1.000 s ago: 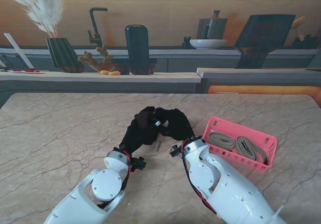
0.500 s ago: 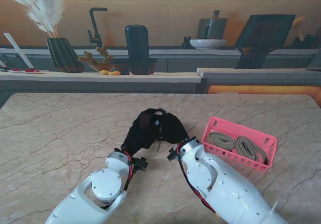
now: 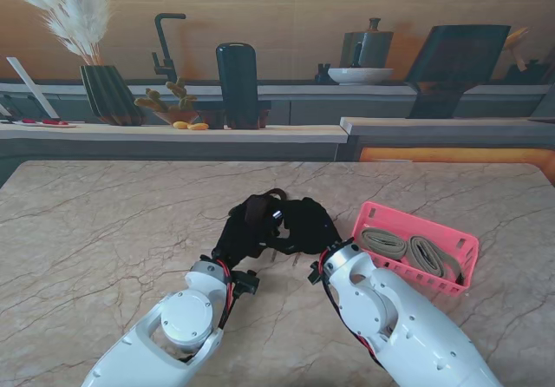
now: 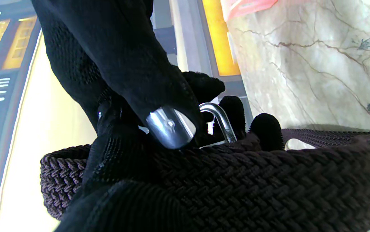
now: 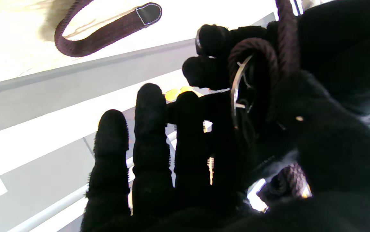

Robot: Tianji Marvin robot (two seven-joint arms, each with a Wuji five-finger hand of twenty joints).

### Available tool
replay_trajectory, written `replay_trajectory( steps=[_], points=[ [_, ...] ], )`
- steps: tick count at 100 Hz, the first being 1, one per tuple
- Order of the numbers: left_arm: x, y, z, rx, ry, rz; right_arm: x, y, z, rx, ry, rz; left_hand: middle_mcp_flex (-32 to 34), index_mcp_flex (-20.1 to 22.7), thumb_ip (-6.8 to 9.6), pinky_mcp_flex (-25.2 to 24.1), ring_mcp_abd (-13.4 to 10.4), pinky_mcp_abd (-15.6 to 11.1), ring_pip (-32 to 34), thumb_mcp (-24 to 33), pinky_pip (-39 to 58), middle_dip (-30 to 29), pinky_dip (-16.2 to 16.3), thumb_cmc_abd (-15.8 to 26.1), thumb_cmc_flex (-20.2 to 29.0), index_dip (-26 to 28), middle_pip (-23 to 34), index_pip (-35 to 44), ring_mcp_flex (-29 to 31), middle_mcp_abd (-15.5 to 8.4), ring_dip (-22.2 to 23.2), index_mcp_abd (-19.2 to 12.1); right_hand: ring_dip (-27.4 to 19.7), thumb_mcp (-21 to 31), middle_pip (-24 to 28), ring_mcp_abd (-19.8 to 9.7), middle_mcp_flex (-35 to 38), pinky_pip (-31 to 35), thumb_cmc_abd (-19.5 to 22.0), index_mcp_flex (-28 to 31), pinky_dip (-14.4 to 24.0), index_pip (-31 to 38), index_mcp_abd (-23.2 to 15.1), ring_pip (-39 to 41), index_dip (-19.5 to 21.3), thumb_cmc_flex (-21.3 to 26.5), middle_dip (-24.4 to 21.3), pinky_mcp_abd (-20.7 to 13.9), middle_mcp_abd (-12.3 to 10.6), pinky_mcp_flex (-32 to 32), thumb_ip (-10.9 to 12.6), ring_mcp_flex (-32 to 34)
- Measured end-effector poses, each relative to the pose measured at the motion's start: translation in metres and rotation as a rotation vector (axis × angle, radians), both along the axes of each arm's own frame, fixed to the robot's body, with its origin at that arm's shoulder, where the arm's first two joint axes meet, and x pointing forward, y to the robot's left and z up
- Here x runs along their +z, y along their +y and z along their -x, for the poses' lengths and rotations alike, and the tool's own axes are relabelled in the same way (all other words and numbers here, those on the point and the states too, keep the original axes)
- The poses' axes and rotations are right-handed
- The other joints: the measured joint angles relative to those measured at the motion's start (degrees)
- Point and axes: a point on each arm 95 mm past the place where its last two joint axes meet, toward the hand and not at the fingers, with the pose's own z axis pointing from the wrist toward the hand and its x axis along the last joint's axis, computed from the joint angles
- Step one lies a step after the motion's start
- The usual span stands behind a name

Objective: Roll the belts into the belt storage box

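Belt [image 4: 268, 187], dark brown and woven, sits clamped between both black-gloved hands at mid-table: left hand [image 3: 245, 229] grips the coil, right hand [image 3: 305, 227] closes by the metal buckle [image 4: 218, 120]. Farther right, the pink storage box [image 3: 462, 250] holds two rolled belts [image 3: 408, 250].

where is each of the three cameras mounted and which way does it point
Stand view: sits above the shoulders, looking down at the marble table and pink belt storage box; both white arms, left robot hand and right robot hand show.
Left wrist view: looks along the left hand's gloved fingers at the dark braided belt and its metal buckle.
Right wrist view: looks along the right hand's fingers toward the counter.
Shared: both wrist views show the belt and buckle.
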Motion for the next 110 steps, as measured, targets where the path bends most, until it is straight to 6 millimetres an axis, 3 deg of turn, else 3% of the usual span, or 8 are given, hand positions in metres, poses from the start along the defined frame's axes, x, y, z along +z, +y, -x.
replay_trajectory(
  steps=[13, 19, 28, 47, 70, 91, 102, 110],
  points=[
    [0.002, -0.001, 0.001, 0.012, 0.006, 0.012, 0.004, -0.008, 0.003, -0.014, -0.041, 0.033, 2.03, 0.00, 0.09, 1.58, -0.99, 0.08, 2.68, 1.52, 2.80, 1.53, 0.96, 0.09, 1.76, 0.06, 3.23, 2.03, 2.38, -1.42, 1.85, -0.42, 0.33, -5.58, -0.08, 0.15, -0.77, -0.57, 1.87, -0.09, 0.76, -3.00, -1.75, -0.70, 0.44, -1.90, 0.46, -0.02, 0.28, -0.06, 1.33, 0.17],
    [0.002, 0.000, 0.000, 0.018, 0.008, 0.013, 0.006, -0.013, 0.004, -0.027, -0.051, 0.025, 6.22, -0.01, 1.43, 2.11, -1.18, 0.12, 3.91, 3.21, 3.59, 5.22, 1.08, 0.12, 2.34, 0.61, 11.82, 2.50, 3.29, -2.86, 2.54, -0.69, 0.75, -6.60, -2.62, 0.21, -2.29, -0.78, 3.86, -0.09, 0.84, -4.21, -1.72, -0.70, 0.45, -3.65, 0.15, -0.04, 5.80, -0.07, 1.16, 0.17],
    [0.002, 0.002, -0.001, 0.023, 0.013, 0.015, 0.009, -0.021, 0.004, -0.047, -0.055, 0.008, 7.90, -0.02, 1.49, 2.91, -2.02, 0.13, 5.78, 4.11, 5.10, 7.88, 1.24, 0.14, 2.40, 0.61, 16.98, 2.97, 4.34, -3.73, 3.44, -2.14, 0.88, -7.50, -3.24, 0.50, -3.07, -0.80, 5.61, -0.09, 1.41, -4.19, -1.55, -0.71, 0.92, -3.65, 0.15, -0.04, 7.31, -0.07, 1.16, 0.17],
    [0.001, 0.003, -0.001, 0.025, 0.006, -0.006, 0.015, -0.032, 0.003, -0.084, -0.072, -0.019, 10.90, 2.14, 2.59, 7.97, -3.43, 0.64, 12.24, 5.08, 11.54, 14.72, 2.97, -0.40, 2.29, 2.84, 23.32, 8.18, 9.58, -5.02, 6.00, -2.19, 1.59, -7.53, -3.26, 0.66, -2.79, -0.82, 9.62, -0.04, 2.15, -4.92, 1.98, -0.04, 0.87, -7.31, 0.15, -0.04, 7.40, -0.02, 1.24, 0.26],
    [-0.005, 0.001, -0.006, 0.012, -0.083, -0.147, 0.023, -0.034, 0.004, -0.088, 0.024, -0.151, 17.86, 5.29, 2.77, 20.70, -7.60, 2.64, 23.01, 29.57, 24.43, 22.14, 2.98, -11.77, -11.86, 4.97, 32.90, 13.89, 20.96, -6.49, 8.82, -1.54, 3.85, -9.68, -3.20, 3.19, 2.02, -0.34, 10.86, 6.10, 4.21, -5.91, 3.18, 3.11, 2.27, -10.25, 0.79, 0.25, 8.99, 1.35, 2.96, 1.92],
    [-0.010, 0.002, -0.013, 0.012, -0.212, -0.285, 0.023, -0.027, 0.004, -0.035, 0.069, -0.078, 19.36, 4.97, 2.78, 24.82, -9.41, 2.71, 25.75, 33.15, 27.52, 23.04, 2.18, -13.64, -13.58, 6.04, 35.73, 16.08, 23.75, -7.84, 10.24, -0.19, 7.04, -15.15, -1.25, 5.56, 8.17, 4.88, 15.09, 13.15, 7.74, -5.35, 5.99, 9.02, 4.56, -13.35, 2.74, 1.93, 10.28, 4.78, 3.01, 6.97],
    [-0.011, 0.003, -0.015, 0.017, -0.229, -0.296, 0.021, -0.021, 0.002, -0.030, 0.037, -0.049, 19.36, 3.69, 2.78, 24.82, -9.42, 2.83, 25.78, 34.78, 27.58, 23.04, 1.56, -13.64, -14.94, 0.49, 36.20, 9.27, 23.76, -7.91, 10.69, 1.75, 7.48, -16.19, -0.74, 5.85, 9.47, 5.95, 15.33, 14.73, 8.38, -5.35, 7.61, 9.90, 4.71, -13.82, 2.85, 2.43, 10.35, 5.84, 3.01, 8.36],
    [-0.011, 0.004, -0.016, 0.017, -0.248, -0.318, 0.020, -0.018, 0.000, -0.029, 0.025, -0.022, 19.36, 2.24, 4.63, 24.82, -9.45, 2.99, 25.79, 37.17, 27.61, 23.04, 1.18, -13.60, -17.90, -1.56, 36.24, 1.33, 23.77, -7.96, 10.91, 3.28, 7.49, -16.19, -0.73, 6.00, 10.15, 6.32, 15.33, 15.64, 8.38, -5.37, 7.61, 10.01, 4.71, -13.82, 2.85, 2.49, 10.41, 5.98, 3.01, 8.85]
  ],
)
